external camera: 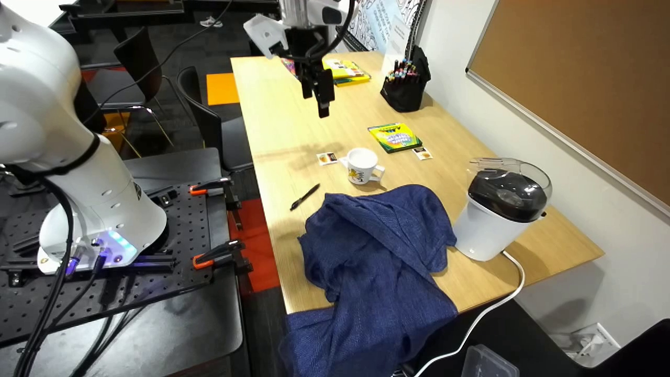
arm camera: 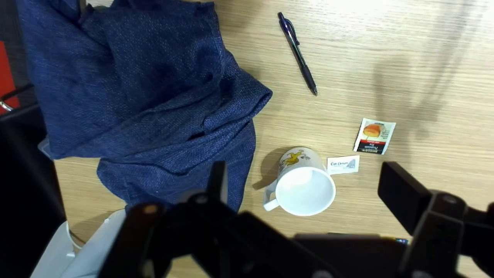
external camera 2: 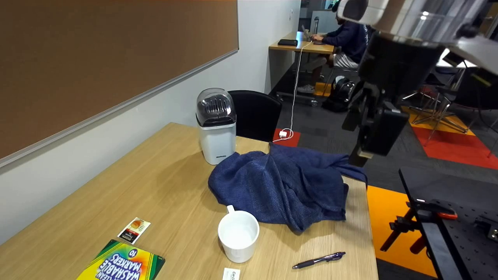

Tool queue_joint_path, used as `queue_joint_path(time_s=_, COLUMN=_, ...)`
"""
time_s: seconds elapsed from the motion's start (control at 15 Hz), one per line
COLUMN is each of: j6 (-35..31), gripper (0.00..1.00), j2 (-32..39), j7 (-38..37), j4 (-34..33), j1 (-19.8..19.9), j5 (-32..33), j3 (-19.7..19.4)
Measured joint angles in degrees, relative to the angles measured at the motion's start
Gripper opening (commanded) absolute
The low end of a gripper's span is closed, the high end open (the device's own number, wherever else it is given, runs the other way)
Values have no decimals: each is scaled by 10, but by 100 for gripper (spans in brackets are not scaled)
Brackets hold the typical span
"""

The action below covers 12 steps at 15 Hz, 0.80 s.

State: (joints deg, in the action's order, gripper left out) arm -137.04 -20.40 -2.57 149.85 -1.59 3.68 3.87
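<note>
Well inside table edge [external camera: 261,173]: mug [external camera: 361,167]

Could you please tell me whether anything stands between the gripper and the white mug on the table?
Nothing visible does. The open gripper hangs above the table, and the wrist view shows the white mug uncovered. The blue cloth lies beside the mug, not over it.

Shared office space: corkboard [external camera: 581,78], black chairs [external camera 2: 257,116], seated laptop user [external camera 2: 351,39].
</note>
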Motion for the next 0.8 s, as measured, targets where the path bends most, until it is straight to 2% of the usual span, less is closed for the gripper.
queue_joint_path(time_s=0.33, j6=-96, gripper=100, j2=24, j7=109, j4=61, j1=-10, j5=-29, j3=-39)
queue_joint_path(time_s=0.6, j6=-138, gripper=100, j2=86, j7=254, j4=67, j1=-36, j5=-119, j3=-97)
queue_joint_path(time_s=0.8, j6=-139, gripper=100, j2=144, j7=333, j4=54, j1=-42, j5=-171, j3=-109)
